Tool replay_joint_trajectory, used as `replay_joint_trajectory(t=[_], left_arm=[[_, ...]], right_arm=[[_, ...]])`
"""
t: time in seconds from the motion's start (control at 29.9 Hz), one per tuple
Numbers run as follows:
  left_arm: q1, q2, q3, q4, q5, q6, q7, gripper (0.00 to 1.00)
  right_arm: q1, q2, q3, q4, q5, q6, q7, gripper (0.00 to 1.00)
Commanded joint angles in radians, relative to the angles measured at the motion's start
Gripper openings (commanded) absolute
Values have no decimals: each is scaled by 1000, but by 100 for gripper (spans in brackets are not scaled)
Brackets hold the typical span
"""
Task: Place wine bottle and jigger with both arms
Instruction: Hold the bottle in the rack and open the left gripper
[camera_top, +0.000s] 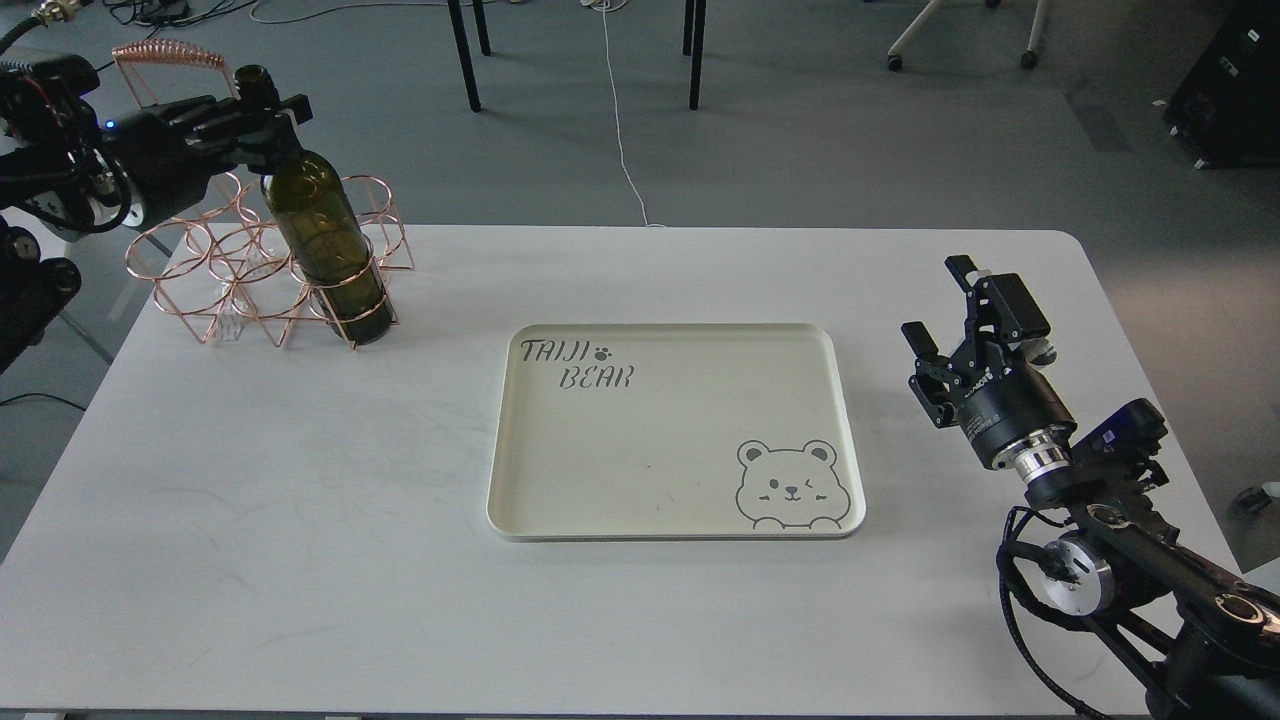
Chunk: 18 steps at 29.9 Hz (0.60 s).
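The wine bottle (325, 230), dark olive-green, stands slightly tilted in the front right ring of a copper wire rack (215, 275) at the table's far left. My left gripper (262, 112) is shut on the bottle's neck just under the mouth. My right gripper (940, 302) is open and empty, fingers pointing up and away, above the table's right side beside the tray. No jigger shows clearly. A small pale bit (1042, 349) peeks out behind the right gripper, and I cannot tell what it is.
A cream tray (845, 420) printed with "TAIJI BEAR" and a bear face lies flat at the table's centre. The white table (300, 520) has a rounded far right corner. Chair and table legs stand on the floor beyond.
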Motion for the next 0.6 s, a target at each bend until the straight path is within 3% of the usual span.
replay_joint_trajectory(t=[0.0,0.07,0.1,0.13,0.17,0.2,0.57], left_arm=[[-5,-2,14,1,1,4,0,0],[-6,-2,14,1,0,7,0,4],[-6,0,14,2,-2,7,0,15],[-8,0,14,4,-3,7,0,36],[-8,-3,14,7,-6,9,0,72],[-9,-5,15,7,-5,9,0,100],[-9,-2,15,10,-6,6,0,99]], right_arm=[[0,-1,0,0,1,0,0,95],[0,-1,0,0,0,0,0,95],[0,-1,0,0,0,0,0,95],[0,-1,0,0,1,0,0,95],[0,-1,0,1,0,0,0,95],[0,-1,0,1,0,0,0,95],[0,-3,-1,3,0,0,0,95]])
